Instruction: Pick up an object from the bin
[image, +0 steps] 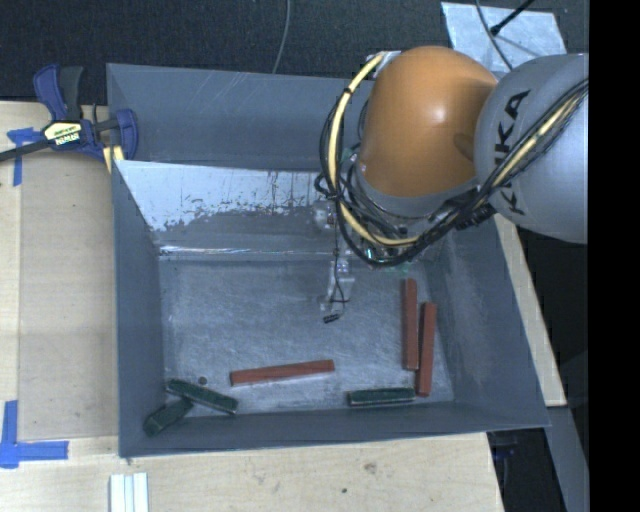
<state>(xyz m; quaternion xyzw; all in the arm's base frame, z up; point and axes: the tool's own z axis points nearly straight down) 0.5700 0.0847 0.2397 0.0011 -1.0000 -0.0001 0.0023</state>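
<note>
My gripper (333, 312) hangs below the orange-covered wrist over the bin floor, a little behind the middle. The nearest loose thing is a flat reddish-brown stick (282, 373) lying crosswise toward the front, apart from the gripper. To the gripper's right, two more reddish-brown sticks lie lengthwise side by side, one (410, 325) slightly further back than the other (427, 350).
A dark green stick (380, 397) lies along the front wall near the right corner. Two dark green pieces (203, 395) (165, 418) sit in the front left corner. The arm and its cables cover the bin's back right.
</note>
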